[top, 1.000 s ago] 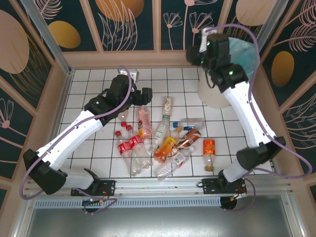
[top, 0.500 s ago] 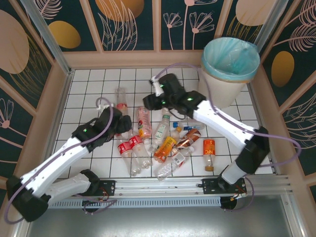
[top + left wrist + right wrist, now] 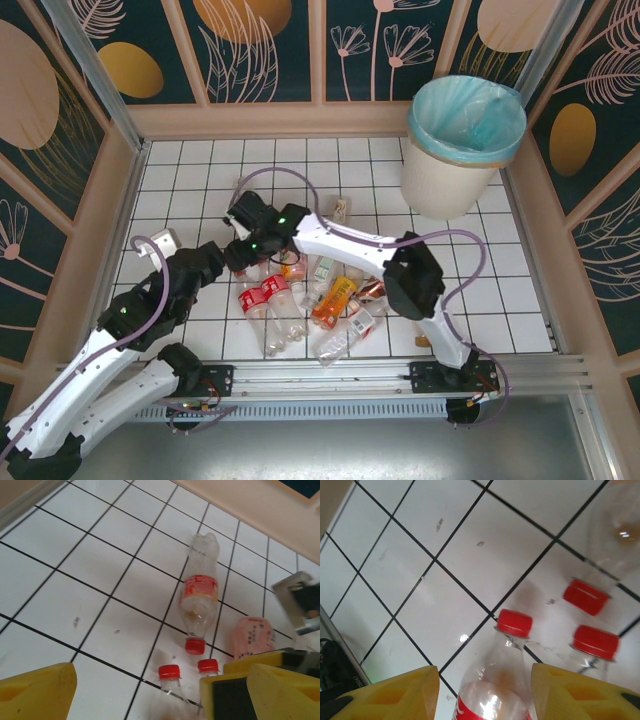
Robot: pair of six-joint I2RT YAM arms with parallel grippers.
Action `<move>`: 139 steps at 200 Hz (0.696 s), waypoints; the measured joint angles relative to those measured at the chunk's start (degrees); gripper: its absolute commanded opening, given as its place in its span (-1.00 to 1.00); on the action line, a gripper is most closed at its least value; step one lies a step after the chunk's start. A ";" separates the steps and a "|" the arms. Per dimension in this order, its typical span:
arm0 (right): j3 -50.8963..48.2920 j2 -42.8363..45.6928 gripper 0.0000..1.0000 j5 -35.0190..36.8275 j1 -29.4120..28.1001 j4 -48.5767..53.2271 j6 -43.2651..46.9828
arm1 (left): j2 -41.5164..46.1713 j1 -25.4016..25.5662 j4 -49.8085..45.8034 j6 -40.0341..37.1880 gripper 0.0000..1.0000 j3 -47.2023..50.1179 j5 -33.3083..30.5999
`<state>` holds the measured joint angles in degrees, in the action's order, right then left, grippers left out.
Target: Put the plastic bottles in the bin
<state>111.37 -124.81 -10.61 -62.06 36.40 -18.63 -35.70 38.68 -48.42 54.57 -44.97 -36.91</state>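
We see a white tiled tabletop (image 3: 180, 160) with a wooden edge on three sides. The left gripper (image 3: 145, 682) is wide open and holds nothing. The right gripper (image 3: 484, 680) is partly open, above a clear plastic bottle with a red cap and red label (image 3: 495, 700). The other small clear plastic bottles (image 3: 330, 295) lie in a heap in the middle, and the white right arm (image 3: 340, 240) hides some of them. The round off-white bin with a blue-green bag (image 3: 440, 185) stands in the far right corner, well apart. There are bare tiles on the left.

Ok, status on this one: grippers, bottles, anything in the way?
Left gripper open, empty. Right gripper open, above a red-capped bottle, not yet gripping. Other bottles crowd close beside it. Bin stands far off, upright.
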 measured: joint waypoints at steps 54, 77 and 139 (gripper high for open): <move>10.03 -9.88 0.10 2.75 -0.63 4.31 -1.64 | 5.99 0.00 1.18 -1.20 0.77 1.88 -4.63; 13.46 -12.98 0.11 4.20 -0.61 6.36 -1.73 | 6.51 0.00 2.99 -2.95 0.76 3.52 -5.46; 18.73 -17.14 0.11 4.55 -0.61 9.57 -1.70 | 6.43 0.00 6.19 -6.19 0.80 5.51 -5.57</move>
<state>130.10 -141.95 -6.07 -62.67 45.98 -20.34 -29.28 38.68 -42.24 48.38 -39.46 -42.48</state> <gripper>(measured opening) 0.556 0.897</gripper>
